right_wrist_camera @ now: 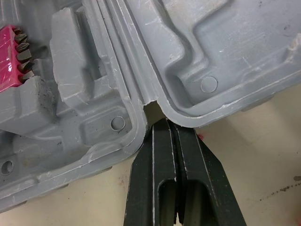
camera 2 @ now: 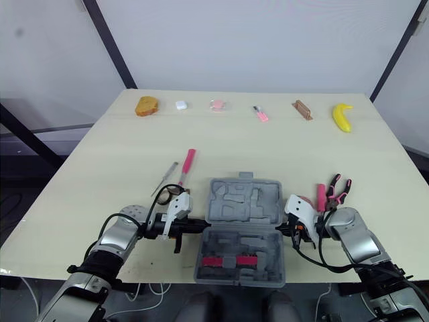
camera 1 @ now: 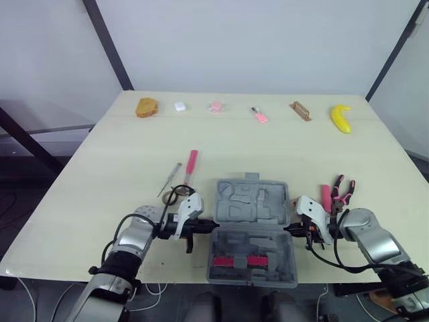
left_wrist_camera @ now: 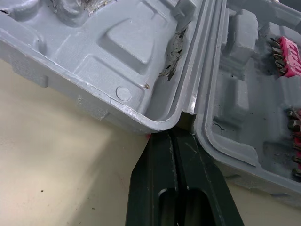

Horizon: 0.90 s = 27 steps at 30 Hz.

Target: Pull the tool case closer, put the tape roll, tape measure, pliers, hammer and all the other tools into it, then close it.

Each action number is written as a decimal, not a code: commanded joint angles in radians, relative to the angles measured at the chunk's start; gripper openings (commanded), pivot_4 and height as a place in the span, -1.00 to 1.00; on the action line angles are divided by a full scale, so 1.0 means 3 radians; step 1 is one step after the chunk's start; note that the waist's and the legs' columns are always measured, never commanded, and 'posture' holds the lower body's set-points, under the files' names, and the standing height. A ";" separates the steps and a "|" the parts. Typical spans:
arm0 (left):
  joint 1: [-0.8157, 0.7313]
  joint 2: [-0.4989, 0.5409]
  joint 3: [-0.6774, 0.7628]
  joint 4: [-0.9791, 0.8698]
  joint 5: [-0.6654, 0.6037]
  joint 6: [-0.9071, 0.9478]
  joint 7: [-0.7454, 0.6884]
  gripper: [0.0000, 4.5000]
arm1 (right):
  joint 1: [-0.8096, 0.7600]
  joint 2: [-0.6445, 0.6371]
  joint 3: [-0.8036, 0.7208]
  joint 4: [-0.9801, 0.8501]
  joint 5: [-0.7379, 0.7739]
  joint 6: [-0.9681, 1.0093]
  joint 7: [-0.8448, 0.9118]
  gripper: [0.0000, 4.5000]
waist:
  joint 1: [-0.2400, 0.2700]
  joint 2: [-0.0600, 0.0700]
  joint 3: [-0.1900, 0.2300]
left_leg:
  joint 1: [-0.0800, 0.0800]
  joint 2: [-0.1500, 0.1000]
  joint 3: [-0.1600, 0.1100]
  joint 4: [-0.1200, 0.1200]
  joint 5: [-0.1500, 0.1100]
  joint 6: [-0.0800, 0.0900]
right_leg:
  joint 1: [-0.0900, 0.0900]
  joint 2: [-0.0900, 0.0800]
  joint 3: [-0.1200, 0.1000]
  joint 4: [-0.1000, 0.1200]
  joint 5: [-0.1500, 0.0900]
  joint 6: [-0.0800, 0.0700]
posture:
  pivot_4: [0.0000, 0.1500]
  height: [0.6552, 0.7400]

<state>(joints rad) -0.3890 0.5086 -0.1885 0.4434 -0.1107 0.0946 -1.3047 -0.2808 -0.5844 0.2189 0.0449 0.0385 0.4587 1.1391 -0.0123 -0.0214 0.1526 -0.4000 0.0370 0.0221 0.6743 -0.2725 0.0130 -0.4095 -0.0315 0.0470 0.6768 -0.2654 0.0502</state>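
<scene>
Low in the centre of the head views, close to the near edge of the bench (camera 1: 100,168), the grey tool case (camera 1: 251,231) lies wide open. Its lid half is toward the top of the frame, and its tray half, holding a pink bit strip (camera 1: 238,261), is nearest the bottom. It looks like light, stiff moulded plastic that would slide easily but fold at the hinge, so the tray's side walls seem the safer hold. The left jaws and right jaws are each closed flat on nothing, tips at the hinge notch on either side of the case. Pliers (camera 1: 340,191) lie just right of it, a pink-handled hammer (camera 1: 190,168) up and left.
</scene>
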 commanded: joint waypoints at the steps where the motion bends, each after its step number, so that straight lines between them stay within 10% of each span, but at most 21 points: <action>1: 0.0016 -0.0023 -0.0102 -0.0076 -0.0001 -0.0014 -0.0052 -0.99 | 0.0006 0.0020 0.0044 -0.0142 0.0108 -0.0030 -0.0005 -1.00 | 0.0000 0.0000 0.0000 | 0.0000 0.0000 0.0000 0.0000 0.0000 0.0000 | 0.0000 0.0000 0.0000 0.0000 0.0000 0.0000 | 1.00 1.00; 27: 0.0142 0.0235 -0.0013 -0.0274 -0.0087 0.0098 -0.0083 -0.99 | 0.0109 0.0022 0.0105 -0.0255 0.0215 0.0023 -0.0125 -1.00 | -0.0007 0.0000 0.0000 | 0.0000 0.0001 -0.0001 0.0000 0.0000 0.0000 | 0.0000 0.0002 0.0000 0.0000 0.0000 0.0000 | 1.00 1.00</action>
<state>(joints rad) -0.3437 0.5718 -0.1883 0.3689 -0.1275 0.1288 -1.3165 -0.2523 -0.5816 0.2356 0.0134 0.0791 0.4652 1.0985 -0.0145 -0.0214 0.1526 -0.4000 0.0375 0.0218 0.6744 -0.2725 0.0130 -0.4096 -0.0308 0.0470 0.6769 -0.2655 0.0501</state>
